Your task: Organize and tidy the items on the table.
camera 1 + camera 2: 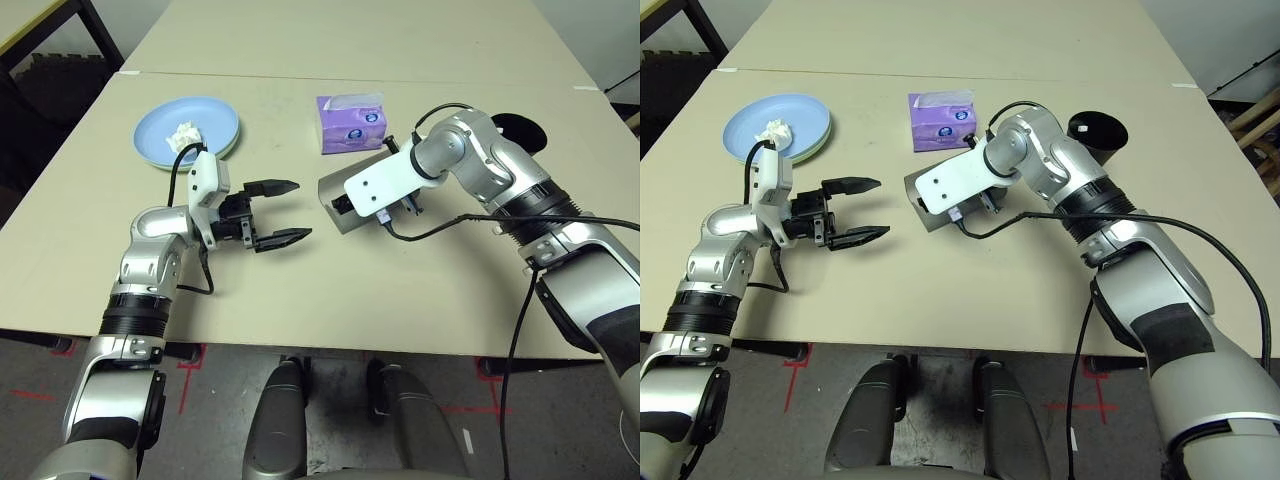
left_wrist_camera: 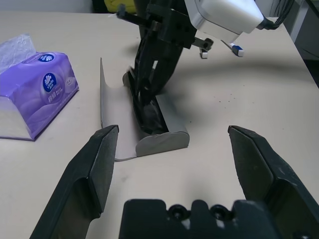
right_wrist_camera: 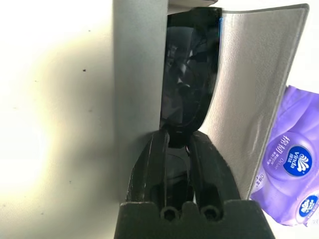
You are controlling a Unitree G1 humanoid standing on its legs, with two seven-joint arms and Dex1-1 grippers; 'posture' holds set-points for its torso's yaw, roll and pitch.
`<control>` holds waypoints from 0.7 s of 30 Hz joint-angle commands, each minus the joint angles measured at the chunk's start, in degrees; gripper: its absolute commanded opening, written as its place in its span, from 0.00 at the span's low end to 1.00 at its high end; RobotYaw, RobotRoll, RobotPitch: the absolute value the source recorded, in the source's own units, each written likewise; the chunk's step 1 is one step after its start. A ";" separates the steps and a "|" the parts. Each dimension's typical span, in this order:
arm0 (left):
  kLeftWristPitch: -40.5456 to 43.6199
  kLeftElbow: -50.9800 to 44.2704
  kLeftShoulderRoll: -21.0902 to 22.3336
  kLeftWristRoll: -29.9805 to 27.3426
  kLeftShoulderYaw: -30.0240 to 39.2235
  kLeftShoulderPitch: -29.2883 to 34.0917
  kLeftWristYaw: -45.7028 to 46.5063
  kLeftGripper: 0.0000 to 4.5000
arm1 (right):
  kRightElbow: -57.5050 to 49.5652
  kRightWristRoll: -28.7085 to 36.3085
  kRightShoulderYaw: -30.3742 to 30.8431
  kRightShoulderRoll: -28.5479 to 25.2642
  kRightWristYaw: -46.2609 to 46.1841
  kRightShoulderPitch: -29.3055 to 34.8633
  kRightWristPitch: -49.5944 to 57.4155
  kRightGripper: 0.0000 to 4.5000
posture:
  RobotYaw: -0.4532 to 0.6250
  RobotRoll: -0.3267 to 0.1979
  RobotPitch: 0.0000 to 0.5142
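The grey glasses case [image 1: 332, 196] lies open at mid-table, with the black sunglasses [image 3: 189, 79] lying in its trough. My right gripper [image 3: 179, 138] reaches down into the case, shut on the near end of the sunglasses. My left gripper [image 1: 285, 212] hovers open just left of the case [image 2: 159, 139], with nothing between its fingers. At the far left a light blue plate [image 1: 165, 128] sits on a pale green one [image 1: 233, 143] and carries the crumpled tissue wad [image 1: 185, 135]. The black cup [image 1: 1097, 130] stands behind my right arm. A black pen end [image 2: 233, 48] pokes out beyond my right wrist.
A purple tissue box [image 1: 352, 122] stands just behind the case, close to my right wrist. The beige table [image 1: 400, 290] has bare surface in front of both grippers, and a seam runs across its far side.
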 commanded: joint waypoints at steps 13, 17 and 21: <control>-2.14 3.15 0.33 0.82 -0.74 -1.96 -1.15 1.00 | -3.63 2.59 -1.39 -1.78 2.29 -1.05 1.52 0.99 | 0.60 0.62 0.37; -2.79 4.66 0.03 1.05 -1.04 -2.99 -1.52 1.00 | -4.61 3.68 -1.99 -2.34 2.21 -1.26 2.63 0.99 | 0.59 0.62 0.36; -3.28 5.50 -0.32 1.17 -1.31 -3.63 -1.78 1.00 | -5.24 5.21 -2.88 -2.31 1.92 -1.26 3.67 0.99 | 0.59 0.62 0.36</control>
